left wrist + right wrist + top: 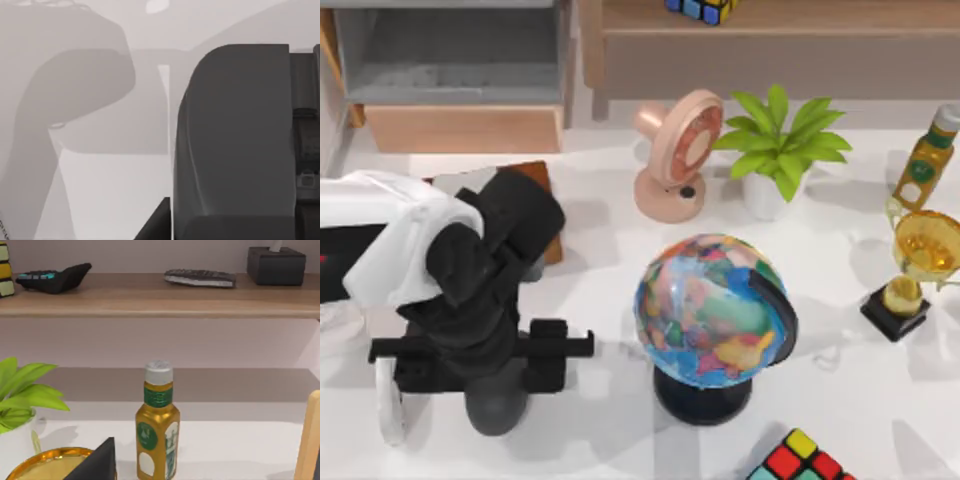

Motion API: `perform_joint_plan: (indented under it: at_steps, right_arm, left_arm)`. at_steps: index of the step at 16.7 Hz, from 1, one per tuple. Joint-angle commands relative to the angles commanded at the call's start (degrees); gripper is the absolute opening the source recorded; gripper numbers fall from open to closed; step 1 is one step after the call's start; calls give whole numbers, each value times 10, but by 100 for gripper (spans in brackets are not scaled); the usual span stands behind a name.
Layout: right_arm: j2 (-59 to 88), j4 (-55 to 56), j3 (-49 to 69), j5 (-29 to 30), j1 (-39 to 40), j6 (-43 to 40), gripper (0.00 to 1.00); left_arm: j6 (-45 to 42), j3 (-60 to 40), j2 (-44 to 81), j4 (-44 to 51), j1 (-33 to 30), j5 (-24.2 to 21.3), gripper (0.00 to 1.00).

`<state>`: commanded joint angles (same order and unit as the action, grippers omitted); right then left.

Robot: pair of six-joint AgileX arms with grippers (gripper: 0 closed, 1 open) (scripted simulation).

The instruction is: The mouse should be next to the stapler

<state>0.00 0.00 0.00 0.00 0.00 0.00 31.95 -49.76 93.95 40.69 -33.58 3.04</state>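
Left arm of the AgileX pair sits at lower left of the top view, white forearm running in from the left edge, black wrist over the table (840,400). Left gripper (498,385) points down at lower left; a dark grey rounded object (496,405) pokes out just beneath it, touching or nearly so (mouse or stapler: cannot tell). Jaw state: cannot tell, the wrist hides the fingers from above.

Left wrist view: a dark grey moulded body (235,140) takes the right half of frame, close to the lens, with shadow on the white surface at left. No gap between fingers readable there.

Other items, top view: globe (712,310) at centre-bottom on black stand; pink fan (678,150) upper centre; potted plant (778,145) just right of the fan; yellow bottle (926,160) at upper right edge; gold trophy (920,262) below it; Rubik's cube (800,462) at bottom edge; brown pad (535,175) partly under the left arm.

Right wrist view: bottle at bottom centre w/ grey cap, upright, shelf behind. Right gripper's jaw state: cannot tell.
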Motion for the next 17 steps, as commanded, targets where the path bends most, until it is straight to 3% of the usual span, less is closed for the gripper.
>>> perform_joint_plan:
  at_steps: [11, 17]
  right_arm:
    - [0, 0, 0, 0, 0, 0, 100]
    - [0, 0, 0, 0, 0, 0, 100]
  left_arm:
    - [0, 0, 0, 0, 0, 0, 98]
    - [0, 0, 0, 0, 0, 0, 100]
